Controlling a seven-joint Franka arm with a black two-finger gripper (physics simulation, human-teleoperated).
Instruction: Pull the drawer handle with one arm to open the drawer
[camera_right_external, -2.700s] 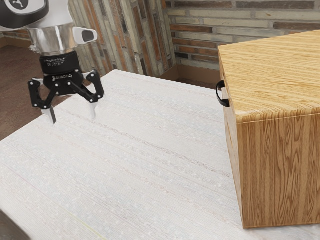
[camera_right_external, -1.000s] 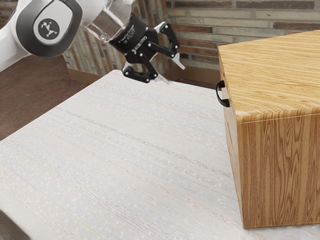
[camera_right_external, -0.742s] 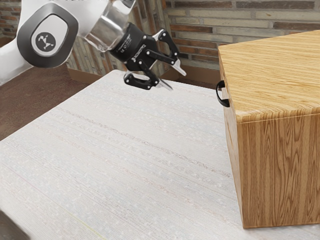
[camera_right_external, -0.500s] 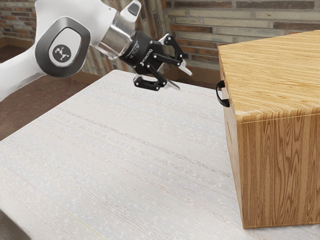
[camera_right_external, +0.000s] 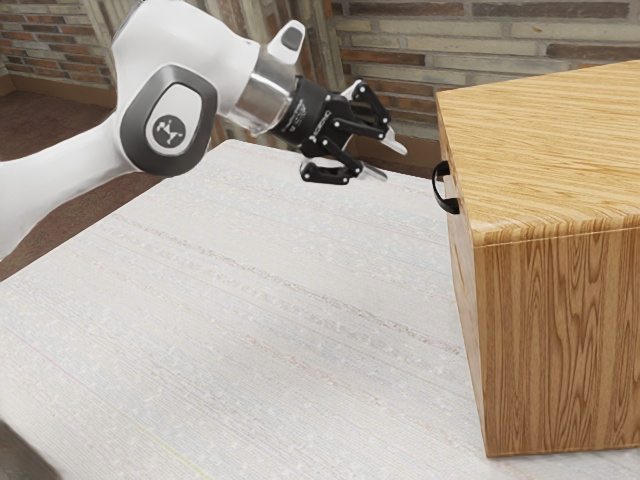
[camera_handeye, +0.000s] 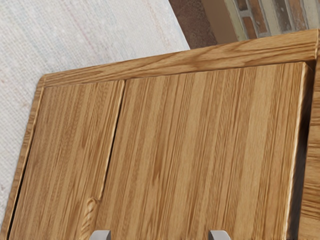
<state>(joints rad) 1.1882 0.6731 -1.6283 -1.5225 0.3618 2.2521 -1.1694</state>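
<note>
Arm (camera_right_external: 165, 125) swung nearer handle (camera_right_external: 441, 192), jaws spread, tilted toward cabinet (camera_right_external: 545, 260)

The cabinet (camera_right_external: 560, 200) ahead of the gripper (camera_right_external: 389, 161) is strongly grained wood with a smooth satin finish; its handle (camera_right_external: 443, 190) is smooth black. The table (camera_right_external: 250, 320) below the gripper looks pale, matt and faintly rough. The gripper is matt black, the arm (camera_right_external: 190, 60) glossy white.

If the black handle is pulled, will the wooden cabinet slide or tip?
The wooden cabinet looks bulky and sits flat on the table, so tipping seems unlikely. The black handle sits high on it, so hard pulls might slide it.
</note>
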